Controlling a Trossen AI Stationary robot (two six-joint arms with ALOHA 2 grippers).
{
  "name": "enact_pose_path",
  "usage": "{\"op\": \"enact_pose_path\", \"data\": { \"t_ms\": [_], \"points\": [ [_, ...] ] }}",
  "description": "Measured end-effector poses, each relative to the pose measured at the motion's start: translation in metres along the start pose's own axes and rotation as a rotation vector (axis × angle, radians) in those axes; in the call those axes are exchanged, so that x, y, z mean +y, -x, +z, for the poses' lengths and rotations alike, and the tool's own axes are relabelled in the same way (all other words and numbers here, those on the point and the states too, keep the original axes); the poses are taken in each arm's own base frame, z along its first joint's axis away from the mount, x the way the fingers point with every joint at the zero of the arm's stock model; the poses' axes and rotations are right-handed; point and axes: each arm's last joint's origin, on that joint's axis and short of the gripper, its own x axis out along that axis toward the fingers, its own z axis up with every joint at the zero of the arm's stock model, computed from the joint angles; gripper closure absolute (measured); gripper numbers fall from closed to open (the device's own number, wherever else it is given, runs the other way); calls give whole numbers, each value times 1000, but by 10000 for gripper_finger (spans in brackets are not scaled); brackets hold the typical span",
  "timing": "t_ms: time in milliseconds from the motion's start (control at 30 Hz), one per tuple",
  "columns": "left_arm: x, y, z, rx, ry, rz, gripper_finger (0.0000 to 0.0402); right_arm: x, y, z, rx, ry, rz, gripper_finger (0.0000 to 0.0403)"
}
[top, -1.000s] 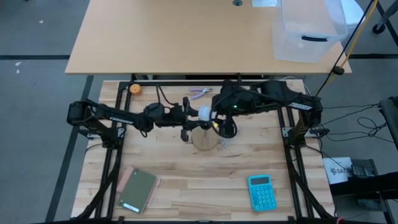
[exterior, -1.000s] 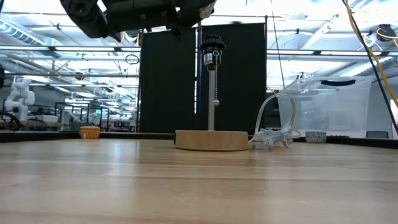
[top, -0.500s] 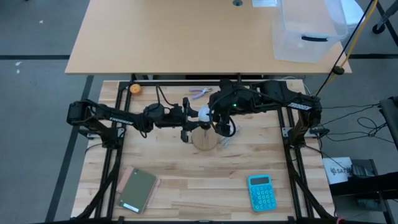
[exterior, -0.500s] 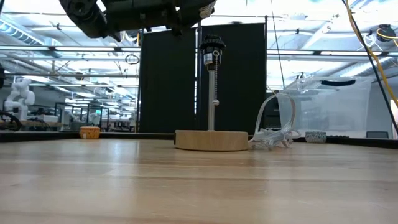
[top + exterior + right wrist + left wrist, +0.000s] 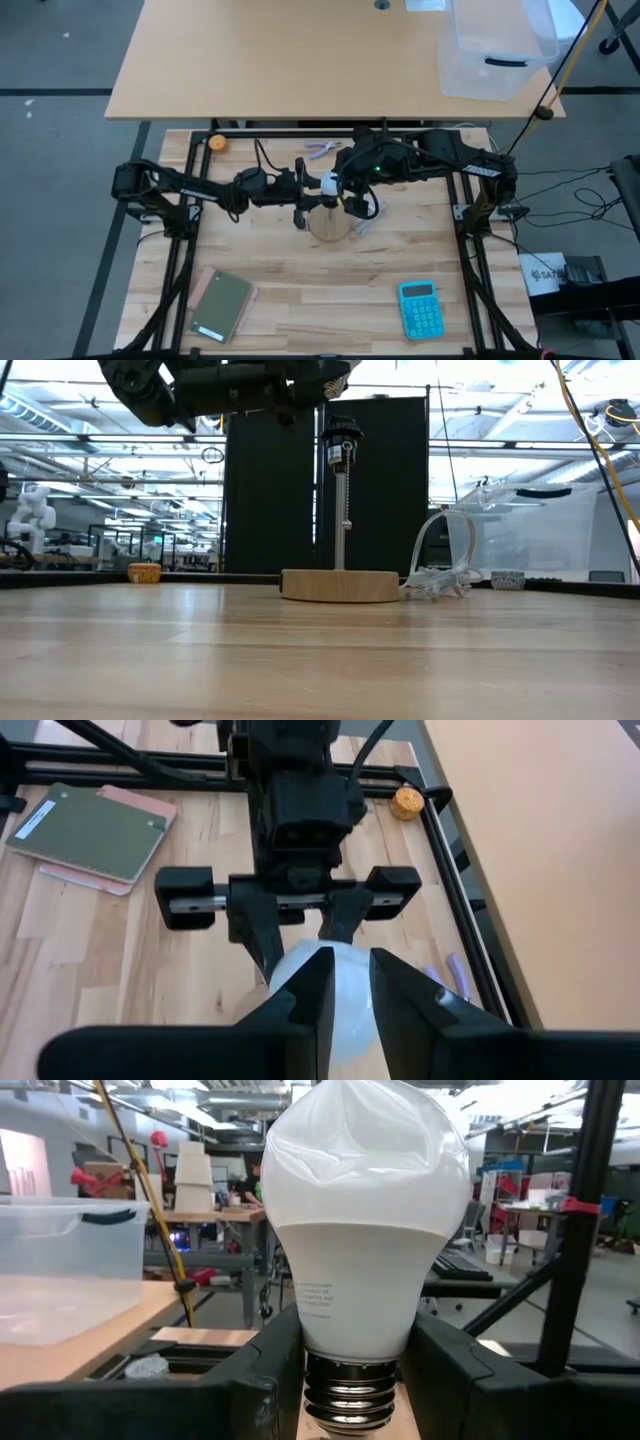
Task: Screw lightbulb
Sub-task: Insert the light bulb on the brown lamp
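Observation:
The lightbulb [image 5: 328,183] is white, with a silvery screw end [image 5: 350,1402]. It is held in the air above the middle of the table. My left gripper [image 5: 312,190] comes from the table's left and is shut on it. My right gripper [image 5: 346,190] reaches in from the right and sits right at the bulb's round end [image 5: 285,975]. Whether it touches the bulb, I cannot tell. Below them stands the lamp. Its black socket [image 5: 342,435] sits on top of a thin rod. The rod rises from a round wooden base [image 5: 338,585]. My left gripper pinches the bulb's narrow neck [image 5: 350,1342], just above the screw thread, between its two fingers [image 5: 262,1380]. The fingers come in level from the table's left. The bulb is lifted clear and stands upright across the fingers, with its screw end down and its round end up.
A clear wrapper [image 5: 440,580] lies just right of the wooden base. A blue calculator [image 5: 418,308] sits near the front right and a green notebook [image 5: 222,305] near the front left. Small pliers [image 5: 322,149] and an orange object [image 5: 216,142] lie at the far edge.
My right gripper has moved a little toward the table's left, closer to the bulb's round end. My left gripper and the bulb have stayed where they were.

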Motion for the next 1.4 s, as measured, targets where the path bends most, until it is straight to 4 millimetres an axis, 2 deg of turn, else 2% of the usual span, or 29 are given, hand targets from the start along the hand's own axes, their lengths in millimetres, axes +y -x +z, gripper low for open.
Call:
{"op": "enact_pose_path", "data": {
  "t_ms": [567, 767, 1000, 1400],
  "points": [
    [2, -10, -27, -64, 23, 2, 269, 0, 0, 0, -2, 4, -1, 344],
    [3, -10, -28, -65, 26, 5, 269, 0, 0, 0, 3, 7, -1, 344],
    [4, 0, -37, -50, 27, 24, 269, 0, 0, -3, 32, -9, 1, 344],
    [3, 2, -35, -83, 28, 13, 269, 1, -2, -6, 64, -45, 1, 344]
  ]
}}
